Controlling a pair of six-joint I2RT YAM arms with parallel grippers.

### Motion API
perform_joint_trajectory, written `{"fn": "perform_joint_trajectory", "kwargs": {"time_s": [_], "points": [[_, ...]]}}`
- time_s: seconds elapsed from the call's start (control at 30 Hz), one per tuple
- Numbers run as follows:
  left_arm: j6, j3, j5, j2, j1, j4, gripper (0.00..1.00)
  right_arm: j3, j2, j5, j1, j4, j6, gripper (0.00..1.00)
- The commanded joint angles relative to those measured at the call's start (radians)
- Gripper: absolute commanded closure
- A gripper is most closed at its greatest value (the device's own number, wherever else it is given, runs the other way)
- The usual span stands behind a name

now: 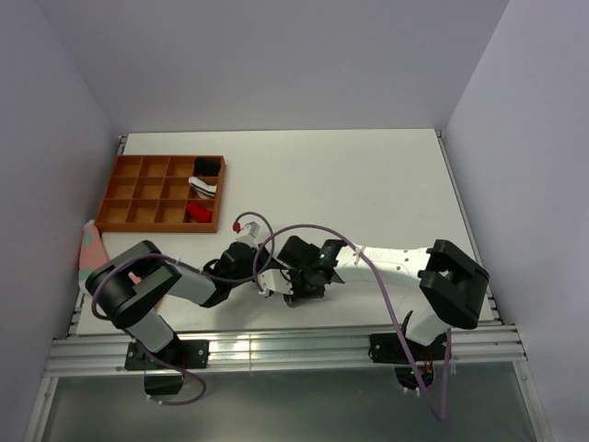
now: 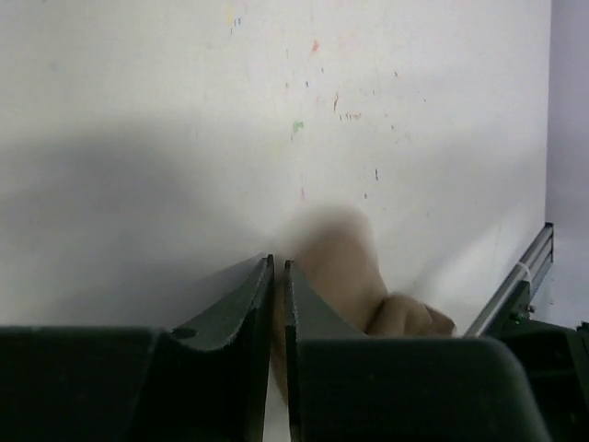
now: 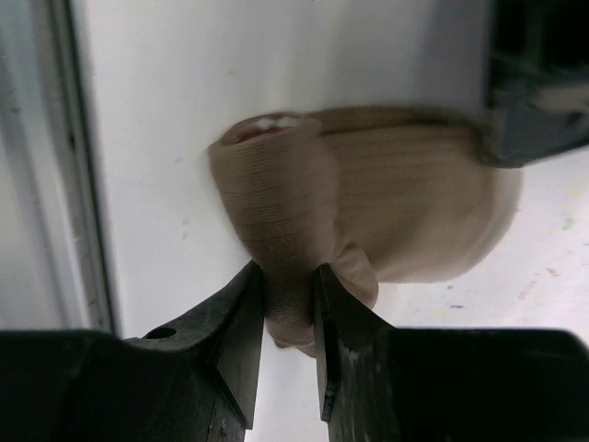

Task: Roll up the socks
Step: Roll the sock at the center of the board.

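Note:
The tan-brown sock (image 3: pixel 414 212) lies on the white table, one end rolled into a tube (image 3: pixel 276 175) with a bit of maroon and white cuff showing in its opening. My right gripper (image 3: pixel 287 269) is shut on the lower part of that roll. In the left wrist view the sock (image 2: pixel 345 267) bulges behind the right finger, and a thin layer of it sits in the narrow gap of my left gripper (image 2: pixel 279 262), which is shut on it. From above, both grippers (image 1: pixel 269 282) (image 1: pixel 304 287) meet near the front edge and hide the sock.
A brown compartment tray (image 1: pixel 129 198) stands at the back left, holding a black-and-white bundle (image 1: pixel 204 184) and a red one (image 1: pixel 198 214). A pink and teal sock (image 1: pixel 91 247) lies at the table's left edge. The metal rail (image 3: pixel 64 184) of the front edge runs close to the roll.

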State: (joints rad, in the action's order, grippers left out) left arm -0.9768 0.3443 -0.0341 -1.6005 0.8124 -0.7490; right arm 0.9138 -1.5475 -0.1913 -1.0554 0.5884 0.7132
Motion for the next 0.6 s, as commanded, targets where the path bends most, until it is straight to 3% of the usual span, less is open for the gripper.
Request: {"fn": "perform_joint_trajectory", "kwargs": {"time_s": [0.0,0.3,0.4,0.57], "points": [[0.056,0.059,-0.03,-0.068,-0.033,-0.015,0.85,0.056,-0.029,-0.106,0.014,0.18,-0.031,0.78],[0.043,0.111,-0.072,-0.107,-0.039,-0.012,0.87,0.158,-0.194,-0.166,0.116,0.215,-0.063,0.8],[-0.018,0.068,-0.012,-0.061,-0.058,0.045,0.85,0.172,-0.206,-0.177,0.13,0.215,-0.075,0.8],[-0.114,-0.132,0.064,0.111,-0.139,0.002,0.8,0.178,-0.221,-0.189,0.144,0.221,-0.078,0.8]]}}
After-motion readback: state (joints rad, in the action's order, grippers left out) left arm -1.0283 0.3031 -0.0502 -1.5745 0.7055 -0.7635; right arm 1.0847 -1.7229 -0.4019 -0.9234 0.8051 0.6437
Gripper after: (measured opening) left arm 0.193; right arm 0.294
